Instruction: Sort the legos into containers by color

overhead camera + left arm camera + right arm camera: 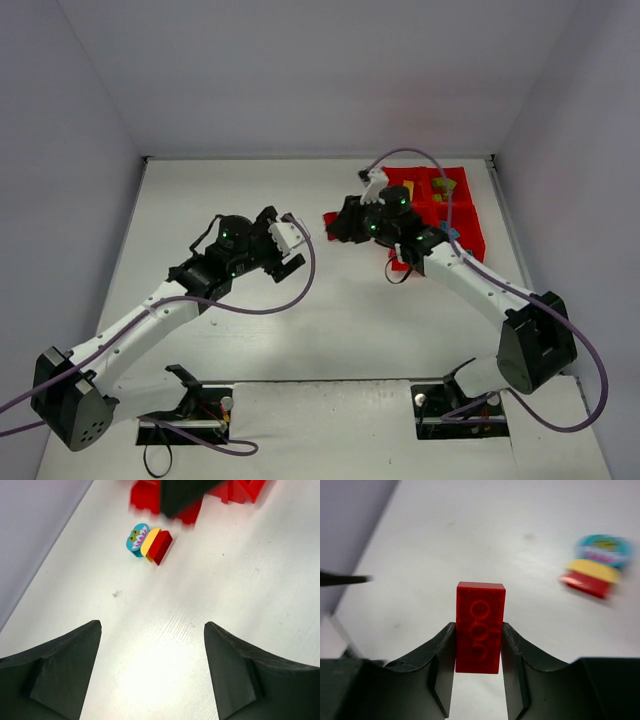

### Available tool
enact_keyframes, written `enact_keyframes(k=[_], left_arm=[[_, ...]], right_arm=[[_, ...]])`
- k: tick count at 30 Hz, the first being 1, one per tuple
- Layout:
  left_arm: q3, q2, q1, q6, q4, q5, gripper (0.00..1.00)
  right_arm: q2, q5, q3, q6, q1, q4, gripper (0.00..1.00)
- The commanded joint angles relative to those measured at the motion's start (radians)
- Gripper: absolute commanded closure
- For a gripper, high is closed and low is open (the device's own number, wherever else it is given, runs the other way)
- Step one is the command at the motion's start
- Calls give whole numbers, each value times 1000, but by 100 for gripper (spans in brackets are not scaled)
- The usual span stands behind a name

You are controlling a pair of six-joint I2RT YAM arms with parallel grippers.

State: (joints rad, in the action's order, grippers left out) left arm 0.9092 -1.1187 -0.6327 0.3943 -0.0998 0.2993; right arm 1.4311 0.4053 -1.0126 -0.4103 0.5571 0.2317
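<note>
Top view: right claw [376,186] at the left edge of the red tray [468,236]; left claw [288,250] well apart, mid-table.
Left wrist: left claw wide open, empty; three joined bricks [149,542] on the table below, near the tray.
Right wrist: right claw pinches a red brick [480,615], long axis along the fingers.

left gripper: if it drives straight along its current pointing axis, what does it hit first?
The left gripper is open and empty. On its centerline the first object is the right gripper with its held red brick, just short of the red tray. If it is pitched down, it may touch the table first; the depth is unclear.
</note>
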Motion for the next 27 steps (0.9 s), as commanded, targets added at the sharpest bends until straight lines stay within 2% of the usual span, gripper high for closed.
enact_keyframes(k=[1, 3, 7, 12, 18, 20, 25, 27], left_arm=[[73, -1, 5, -81, 64, -78, 22], [71, -4, 5, -120, 81, -130, 18], [98, -36, 7, -175, 66, -190, 17], [129, -75, 8, -232, 37, -232, 17], [187, -153, 8, -319, -4, -221, 17], [212, -197, 8, -380, -26, -218, 17], [356, -337, 4, -706, -101, -319, 17], [391, -372, -4, -767, -121, -345, 17]], right_arm=[[-90, -239, 6, 152, -103, -78, 100], [-100, -369, 8, 204, -135, -118, 100], [-77, -506, 9, 278, -193, -150, 99], [-11, -554, 0, 268, -290, -155, 92], [101, -606, -11, 254, -330, -155, 73], [138, -603, -14, 251, -338, -155, 63], [161, -579, -23, 245, -339, -155, 42], [138, -574, -21, 245, -339, -155, 36]])
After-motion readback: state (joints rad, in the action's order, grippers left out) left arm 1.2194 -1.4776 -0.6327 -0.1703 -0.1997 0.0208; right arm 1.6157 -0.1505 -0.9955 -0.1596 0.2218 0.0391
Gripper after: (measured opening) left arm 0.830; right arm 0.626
